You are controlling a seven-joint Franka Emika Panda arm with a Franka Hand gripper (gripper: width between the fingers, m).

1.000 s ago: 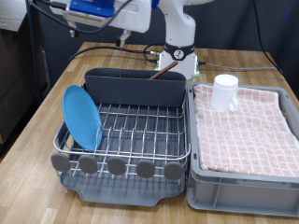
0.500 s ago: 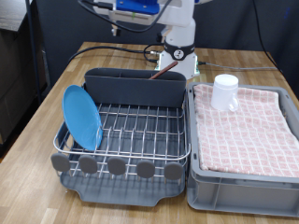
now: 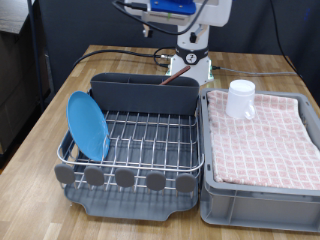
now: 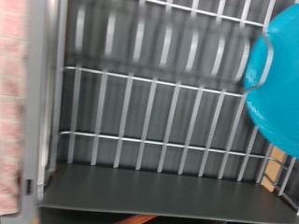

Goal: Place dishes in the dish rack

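Note:
The light-blue plate (image 3: 88, 125) stands on edge in the silver wire dish rack (image 3: 150, 140), at the exterior view's left. It also shows in the wrist view (image 4: 276, 84), over the rack's wires (image 4: 140, 112). The white mug (image 3: 240, 98) sits on the pink-checked cloth in the grey crate, apart from the rack. The gripper's hand (image 3: 172, 8) is high at the exterior view's top edge, above the rack's far end; its fingers do not show in the wrist view. The wooden spoon's handle sticks up out of the grey cutlery bin.
The grey cutlery bin (image 3: 145, 92) runs along the rack's far side. Round grey discs (image 3: 125, 178) line its near edge. The grey crate with pink-checked cloth (image 3: 262, 135) stands to the rack's right. The robot base (image 3: 188, 65) is behind the bin. Cables hang near the hand.
The hand has moved towards the exterior view's right along the top edge. The plate and mug have not moved.

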